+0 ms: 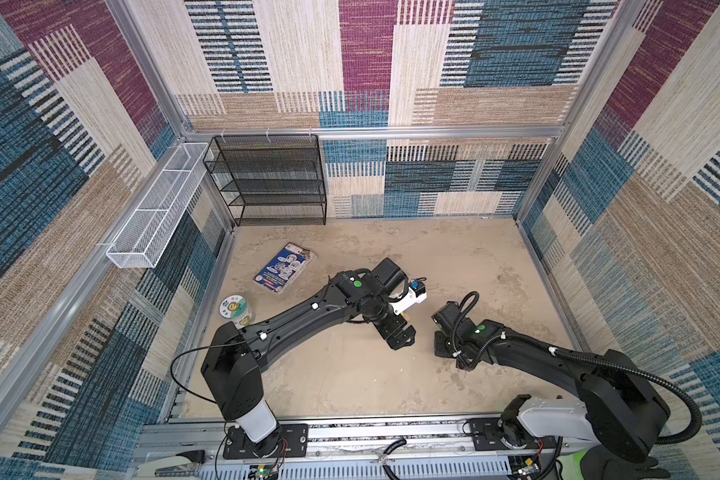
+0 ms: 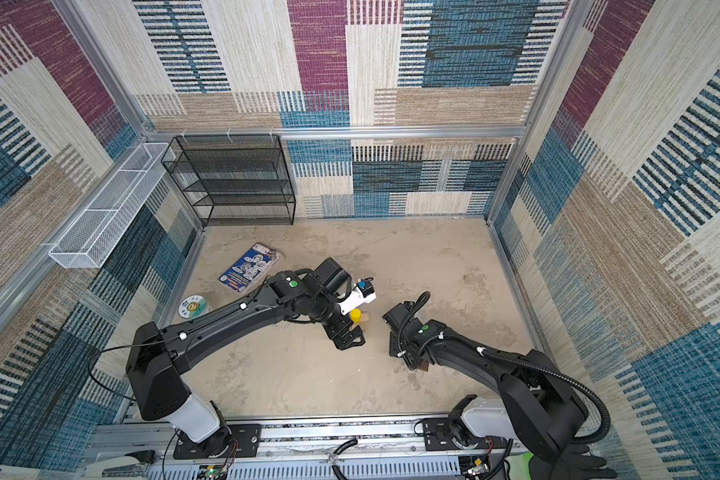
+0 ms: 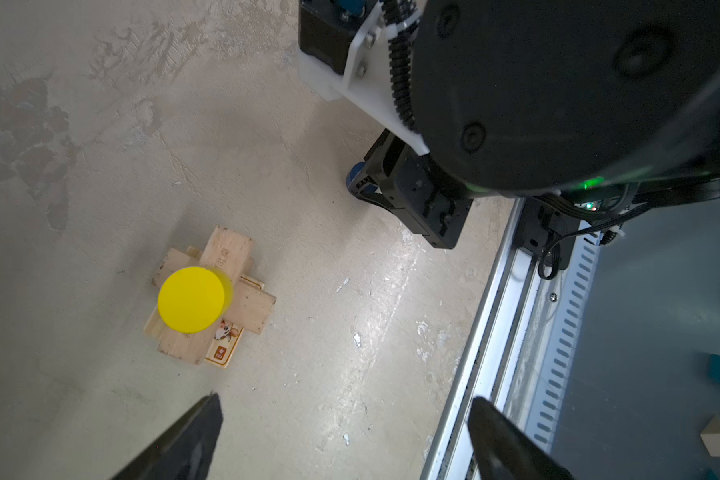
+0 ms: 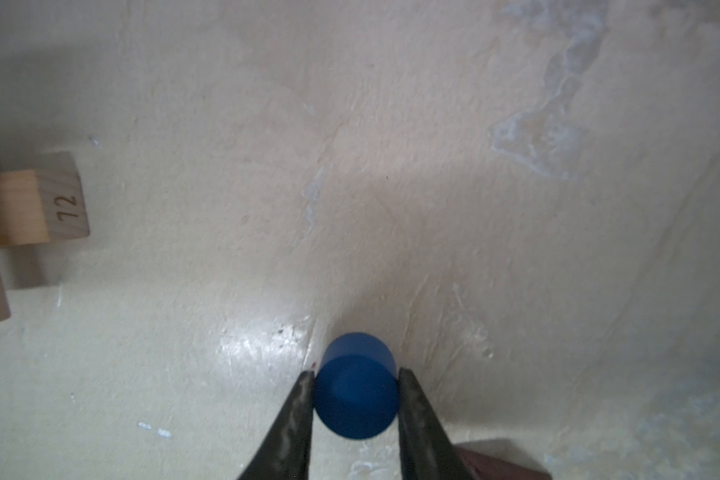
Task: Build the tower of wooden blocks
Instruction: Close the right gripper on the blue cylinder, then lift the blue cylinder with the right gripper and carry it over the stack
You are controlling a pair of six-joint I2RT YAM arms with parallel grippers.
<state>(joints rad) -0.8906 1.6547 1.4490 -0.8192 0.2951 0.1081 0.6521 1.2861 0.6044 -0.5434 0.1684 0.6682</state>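
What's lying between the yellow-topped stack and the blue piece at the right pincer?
Nothing: in the left wrist view, only bare tabletop separates the yellow-topped stack from the blue piece.

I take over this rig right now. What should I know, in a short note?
Left claw: open, empty, hovering near the tower.
Right claw: closed on the blue piece, low at the table, apart from the tower.
Done: the tower has criss-cross layers with the yellow cylinder on top.
To do: the held blue piece, and the dark-brown piece lying by the right claw, probably go on top.
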